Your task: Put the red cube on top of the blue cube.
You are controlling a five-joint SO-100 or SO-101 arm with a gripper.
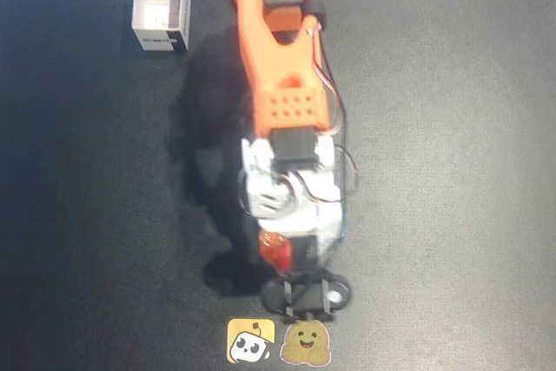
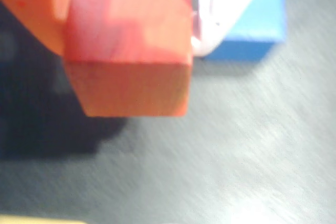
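In the wrist view the red cube [image 2: 128, 51] fills the upper left. It is gripped between an orange finger [image 2: 34, 9] on its left and a white finger [image 2: 226, 9] on its right, and it hangs above the dark mat. The blue cube [image 2: 257, 27] rests on the mat just behind and to the right, partly covered by the white finger. In the overhead view my gripper [image 1: 285, 254] is near the bottom centre, with the red cube [image 1: 276, 253] showing at its left side. The blue cube is hidden under the gripper there.
A white open box [image 1: 161, 12] stands at the upper left of the overhead view. Two cartoon stickers, yellow [image 1: 251, 341] and tan [image 1: 307, 342], lie at the bottom edge just below the gripper. The orange arm [image 1: 278, 58] runs down the middle of the dark mat.
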